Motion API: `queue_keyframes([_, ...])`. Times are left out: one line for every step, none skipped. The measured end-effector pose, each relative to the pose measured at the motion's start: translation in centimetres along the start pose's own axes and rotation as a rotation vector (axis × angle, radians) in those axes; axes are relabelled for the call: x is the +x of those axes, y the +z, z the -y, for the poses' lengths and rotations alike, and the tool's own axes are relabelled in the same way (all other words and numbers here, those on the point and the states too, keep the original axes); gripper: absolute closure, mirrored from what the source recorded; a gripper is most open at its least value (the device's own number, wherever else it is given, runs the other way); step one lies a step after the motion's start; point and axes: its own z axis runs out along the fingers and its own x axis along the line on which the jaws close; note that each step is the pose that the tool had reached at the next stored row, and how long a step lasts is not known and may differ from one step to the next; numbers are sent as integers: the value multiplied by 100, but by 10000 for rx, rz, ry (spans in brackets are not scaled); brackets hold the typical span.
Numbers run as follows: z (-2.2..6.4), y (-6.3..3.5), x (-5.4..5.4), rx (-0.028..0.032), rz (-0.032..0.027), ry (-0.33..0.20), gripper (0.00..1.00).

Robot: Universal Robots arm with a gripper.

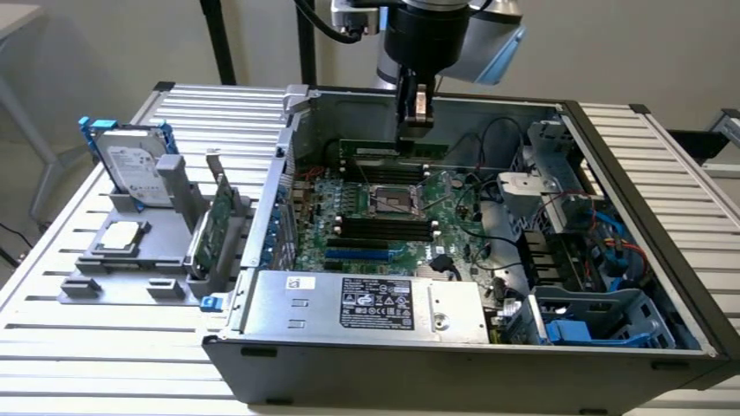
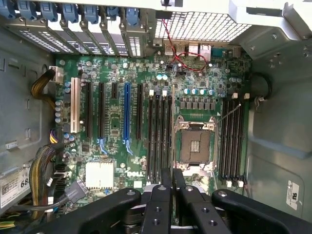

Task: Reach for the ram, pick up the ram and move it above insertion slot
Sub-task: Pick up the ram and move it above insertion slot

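The gripper (image 1: pixel 417 111) hangs over the open case (image 1: pixel 601 156), fingers pinched on the top edge of the ram (image 1: pixel 393 148), which sits level directly beneath them above the far slots (image 1: pixel 382 162) of the motherboard (image 2: pixel 117 117).

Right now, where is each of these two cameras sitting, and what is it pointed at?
Exterior view: off the arm, raised in front of the open computer case, looking down into it; the arm's wrist and gripper, shut on the ram, show.
Wrist view: on the wrist, looking straight down at the motherboard; the closed gripper shows.
Shared: motherboard, its empty processor socket and gripper.
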Motion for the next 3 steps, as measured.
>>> queue_keyframes([0, 0, 0, 0, 0, 1, 87])
queue_keyframes([0, 0, 0, 0, 0, 1, 87])
queue_keyframes([0, 0, 0, 0, 0, 0, 87])
